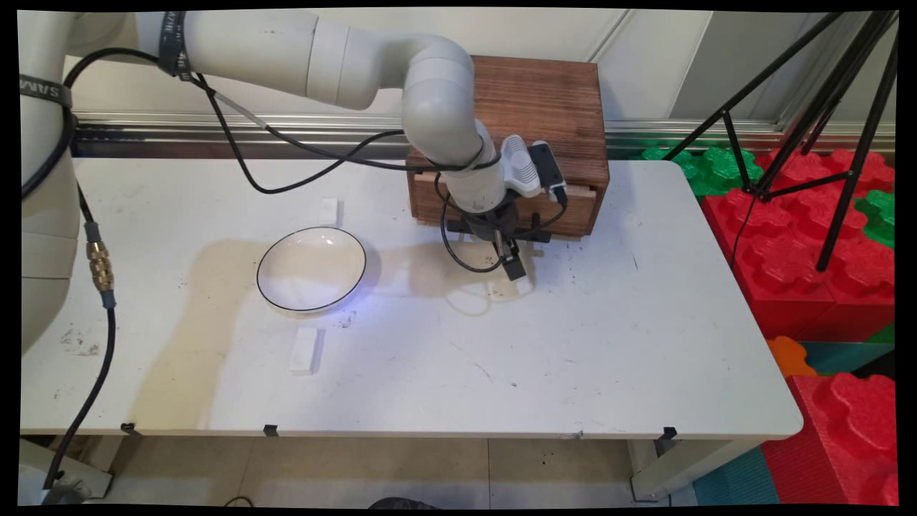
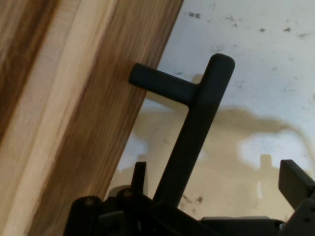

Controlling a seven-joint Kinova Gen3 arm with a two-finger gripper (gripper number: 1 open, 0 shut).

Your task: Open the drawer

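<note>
A brown wooden box (image 1: 544,107) stands at the back of the white table (image 1: 573,358). A drawer front (image 1: 573,208) with a black bar handle (image 1: 534,235) forms its near face. My gripper (image 1: 511,259) hangs low just in front of that handle. In the hand view the handle (image 2: 197,123) and its post run up between my two fingers, close to the left fingertip (image 2: 139,169) and far from the right one (image 2: 294,179). The gripper (image 2: 216,172) is open around the bar without pinching it. The wood face (image 2: 74,123) fills the left of that view.
A white bowl with a dark rim (image 1: 311,269) sits left of centre. One white block (image 1: 304,350) lies in front of it and a smaller one (image 1: 328,211) behind it. Black tripod legs (image 1: 845,143) and red and green foam blocks (image 1: 824,251) stand off the table's right edge.
</note>
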